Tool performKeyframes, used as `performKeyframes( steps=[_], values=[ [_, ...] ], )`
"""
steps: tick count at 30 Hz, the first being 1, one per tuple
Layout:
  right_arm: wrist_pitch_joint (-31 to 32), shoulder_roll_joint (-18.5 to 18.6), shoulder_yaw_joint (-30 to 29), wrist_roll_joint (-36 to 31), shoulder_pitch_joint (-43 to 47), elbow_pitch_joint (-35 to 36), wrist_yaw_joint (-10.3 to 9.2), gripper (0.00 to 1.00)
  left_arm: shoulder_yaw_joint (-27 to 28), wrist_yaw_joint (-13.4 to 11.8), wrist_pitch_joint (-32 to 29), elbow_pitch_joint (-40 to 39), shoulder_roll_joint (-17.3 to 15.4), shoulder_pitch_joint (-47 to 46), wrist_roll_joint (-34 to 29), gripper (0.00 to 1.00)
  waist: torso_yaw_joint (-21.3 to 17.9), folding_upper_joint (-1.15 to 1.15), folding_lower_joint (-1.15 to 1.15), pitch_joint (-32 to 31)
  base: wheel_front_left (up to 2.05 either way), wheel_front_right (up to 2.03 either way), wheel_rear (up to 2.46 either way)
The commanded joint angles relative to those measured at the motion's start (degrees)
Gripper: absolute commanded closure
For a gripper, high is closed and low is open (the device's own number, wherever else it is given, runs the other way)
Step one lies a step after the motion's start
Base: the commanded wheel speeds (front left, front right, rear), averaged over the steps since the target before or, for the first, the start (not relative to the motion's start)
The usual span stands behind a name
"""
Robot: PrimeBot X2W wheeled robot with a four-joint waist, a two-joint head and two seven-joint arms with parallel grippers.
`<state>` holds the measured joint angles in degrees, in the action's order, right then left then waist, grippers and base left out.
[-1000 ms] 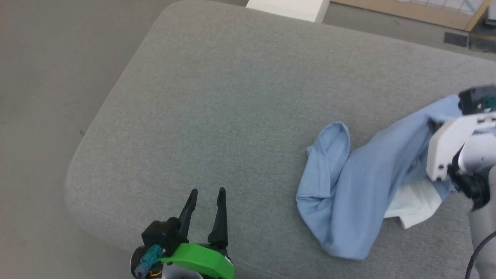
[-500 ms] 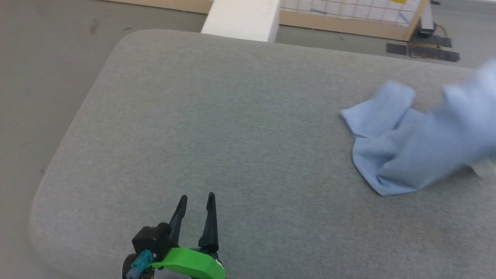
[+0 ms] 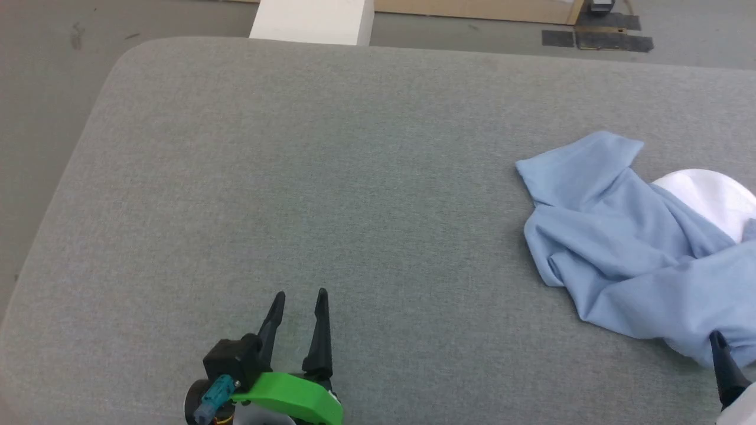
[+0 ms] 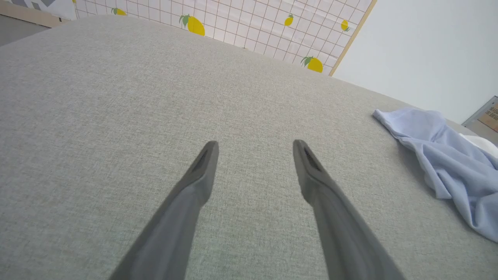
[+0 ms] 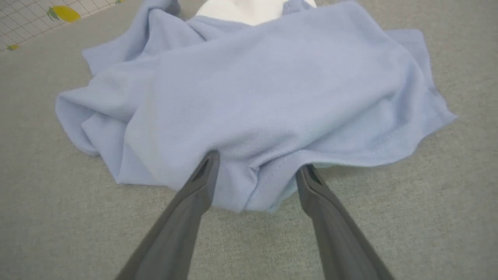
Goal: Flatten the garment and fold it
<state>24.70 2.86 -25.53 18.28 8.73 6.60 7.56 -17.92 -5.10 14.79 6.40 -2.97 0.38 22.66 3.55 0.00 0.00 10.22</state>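
Note:
The garment (image 3: 626,248), a light blue T-shirt, lies crumpled at the right of the grey cushioned surface (image 3: 354,177), its white inner patch (image 3: 709,198) turned up at the far right. The right wrist view shows the garment (image 5: 264,101) bunched, its near hem lying between the spread fingertips of my right gripper (image 5: 256,171), which is open. One right finger (image 3: 723,369) shows in the head view at the lower right corner, against the garment's near edge. My left gripper (image 3: 298,295) is open at the lower middle, over bare cushion, well left of the garment (image 4: 447,163).
The cushion's rounded left edge drops to a grey floor (image 3: 35,88). A white block (image 3: 310,20) stands beyond the far edge. A wall panel with a lemon print (image 4: 249,23) lies behind the cushion in the left wrist view.
The head camera has swung, shifting the whole picture. My right gripper, shut on the lifted garment a second ago, has opened, and the garment now lies dropped on the cushion. The left gripper stays open.

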Motion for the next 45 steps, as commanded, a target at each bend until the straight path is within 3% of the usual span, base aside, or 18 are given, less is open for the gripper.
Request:
performKeyframes(
  steps=[1, 6, 10, 16, 25, 32, 37, 42, 45],
  values=[
    [-0.33, 0.03, 0.45, 0.42, -0.79, 1.24, -0.08, 0.0, 0.34, 0.21, 0.21, -0.19, 0.09, -0.48, -0.6, 0.0, -0.68, 0.0, 0.0, -0.69, 0.0, 0.0, 0.0],
    [-4.52, 0.02, -1.0, 1.99, -1.18, 9.58, -0.08, 0.0, 1.47, 0.47, 0.21, -1.4, 0.09, 0.97, -1.6, 0.0, -1.83, 0.0, 0.0, -2.01, 0.0, 0.0, 0.0],
    [-14.62, 0.02, -0.14, -2.71, -1.3, 14.25, -0.08, 0.0, 2.51, 1.13, 0.21, -4.43, 0.09, 2.16, -2.95, 0.0, -2.73, 0.0, 0.0, -2.66, 0.0, 0.0, 0.0],
    [-24.63, 0.02, 3.61, -5.58, 1.18, 9.57, -0.08, 0.0, 3.44, 1.63, 0.21, -9.11, 0.09, 4.27, -4.75, 0.0, -3.8, 0.0, 0.0, -3.21, 0.0, 0.0, 0.0],
    [-30.97, 0.02, 7.69, -4.73, 0.39, 1.66, -0.08, 0.0, 2.12, 2.7, -0.13, -10.38, 0.0, 2.05, -8.38, 0.0, -7.24, 0.0, 0.0, -2.63, 0.0, 0.0, 0.0],
    [-32.0, 0.02, 7.55, -4.48, -1.66, 0.68, -0.08, 0.0, -3.66, 7.94, -12.83, -8.66, -0.97, -15.47, -10.97, 0.0, -8.9, 0.0, 0.0, 1.03, 0.0, 0.0, 0.0],
    [-32.2, 0.02, 7.78, -3.69, -3.27, 0.39, -0.08, 0.0, -9.08, 10.65, -21.44, -1.42, -0.42, -31.34, -11.82, 0.0, -9.87, 0.0, 0.0, 5.32, 0.0, 0.0, 0.0],
    [-32.13, 0.02, 8.61, -3.32, -5.42, 0.8, -0.08, 0.0, -13.63, 11.37, -27.35, 9.93, 0.03, -45.17, -9.46, 0.0, -12.09, 0.0, 0.0, 9.26, 0.0, 0.0, 0.0],
    [-31.89, 0.02, 9.15, -3.22, -6.86, 0.87, -0.08, 0.0, -16.45, 10.54, -30.88, 16.43, 0.06, -51.27, -6.4, 0.0, -14.14, 0.0, 0.0, 11.18, 0.0, 0.0, 0.0]
  ],
)
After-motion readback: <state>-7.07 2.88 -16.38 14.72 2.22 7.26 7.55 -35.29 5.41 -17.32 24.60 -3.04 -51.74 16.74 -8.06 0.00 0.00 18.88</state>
